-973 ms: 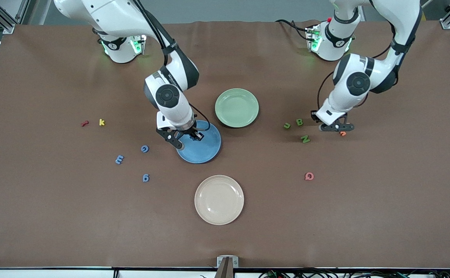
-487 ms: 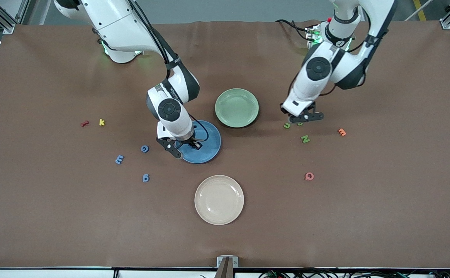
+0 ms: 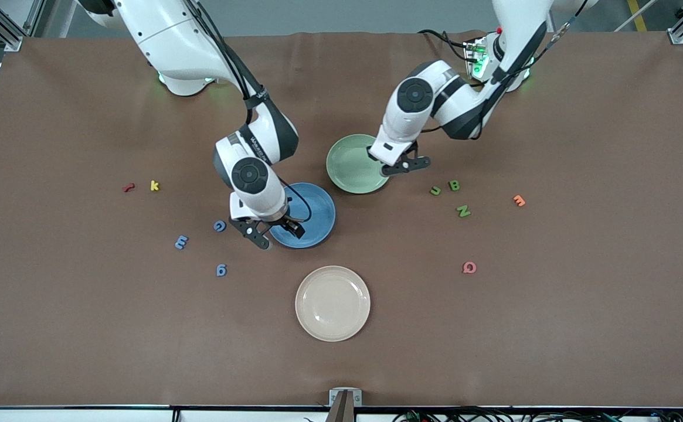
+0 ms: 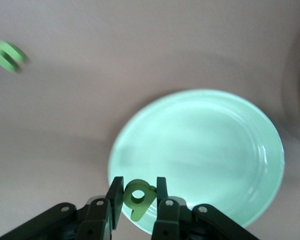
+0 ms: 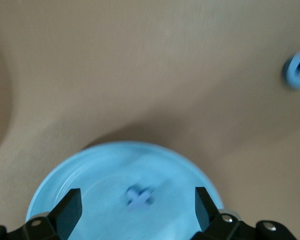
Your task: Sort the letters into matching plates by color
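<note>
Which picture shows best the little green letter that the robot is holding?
The left wrist view: the green letter sits pinched in the left pincer, over the green plate. The front view hides it under the arm. The right wrist view misses it.

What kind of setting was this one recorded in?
Most likely a robotics lab bench: two arms mounted at a table under a brown cover, aluminium frame posts at the corners, cables along the edge. Coloured plates, such as the cream plate, and small foam letters look like test props.
</note>
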`<state>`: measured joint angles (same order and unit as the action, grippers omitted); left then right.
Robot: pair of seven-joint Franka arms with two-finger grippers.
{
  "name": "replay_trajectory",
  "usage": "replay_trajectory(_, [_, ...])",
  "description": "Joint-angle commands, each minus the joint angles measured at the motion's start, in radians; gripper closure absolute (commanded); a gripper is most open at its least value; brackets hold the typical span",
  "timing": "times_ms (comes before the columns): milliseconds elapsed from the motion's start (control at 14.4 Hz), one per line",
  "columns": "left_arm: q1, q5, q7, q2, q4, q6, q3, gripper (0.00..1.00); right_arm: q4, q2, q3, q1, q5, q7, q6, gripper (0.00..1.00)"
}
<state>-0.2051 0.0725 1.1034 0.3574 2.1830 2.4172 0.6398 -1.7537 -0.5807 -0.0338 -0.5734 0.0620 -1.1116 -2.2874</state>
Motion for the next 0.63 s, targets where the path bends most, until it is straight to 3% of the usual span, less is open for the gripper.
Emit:
replay_trajectory(0, [-0.058,0.018,0.076,0.061,-0.052,-0.007,-0.005,0.77,-0.027,0.056,0.012,0.098,-0.018,0.238,0.037,0.00])
replay_trajectory(348, [-0.126,0.117,0.167,0.149,-0.077,0.029,-0.006,0.76,-0.286,0.185,0.014,0.216,-0.016,0.525,-0.131,0.00])
replay_trajectory(556, [-0.132,0.170,0.207,0.178,-0.084,0.031,-0.006,0.75,-0.410,0.187,0.014,0.262,-0.016,0.616,-0.283,0.00])
